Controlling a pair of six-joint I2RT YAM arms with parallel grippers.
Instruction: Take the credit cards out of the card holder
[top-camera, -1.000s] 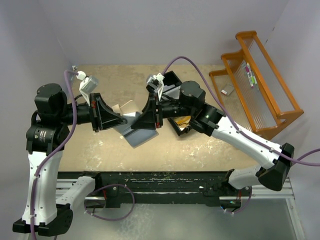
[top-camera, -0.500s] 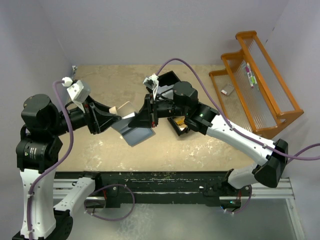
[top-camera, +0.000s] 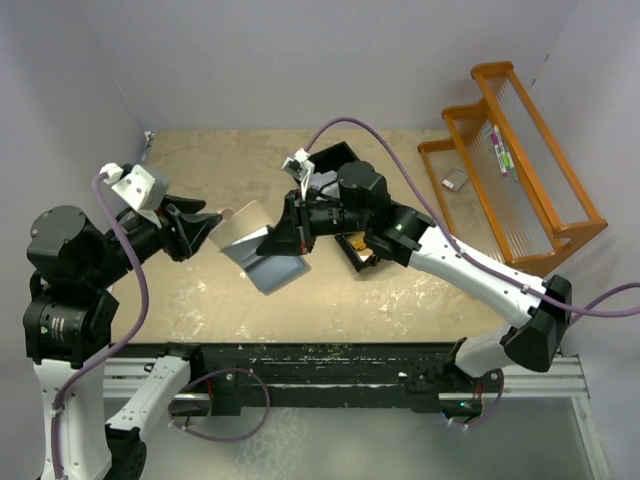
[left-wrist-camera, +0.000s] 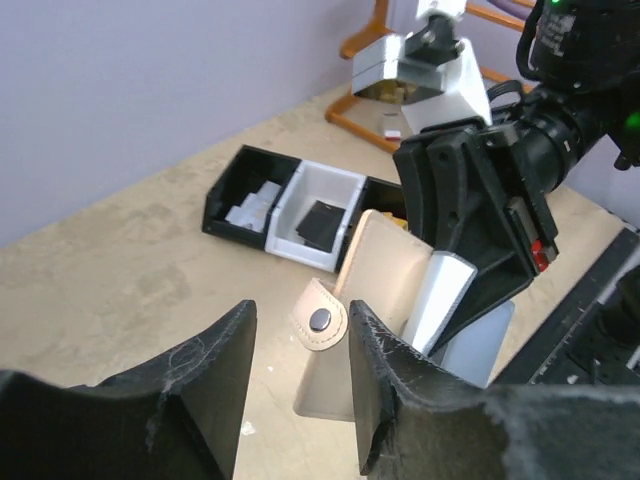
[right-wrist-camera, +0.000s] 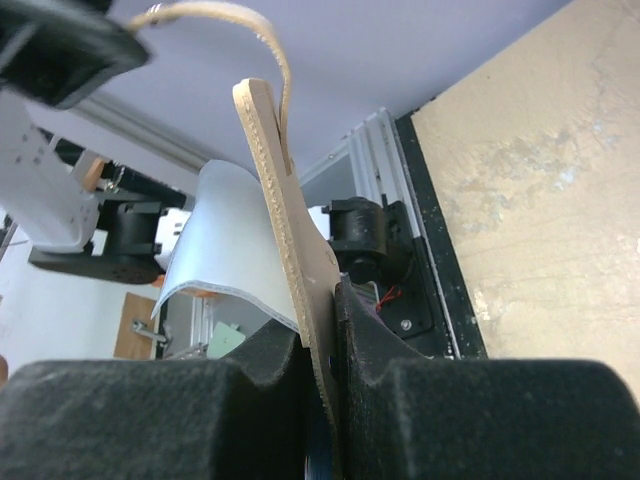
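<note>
Left jaws pull back from card holder (left-wrist-camera: 385, 265), now open, hold nothing. Right jaws pinch card holder tight, up off bench, just beside black tray (left-wrist-camera: 228, 200). Cards likely not out yet.

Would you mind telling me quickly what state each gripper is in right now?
Left gripper: open, holding nothing.
Right gripper: shut on the card holder, which it holds up on edge.

Open tabletop (top-camera: 400, 305) in front of card holder (top-camera: 272, 270), black tray (top-camera: 338, 156) close behind right gripper (top-camera: 270, 240), rack (top-camera: 497, 72) far right
</note>
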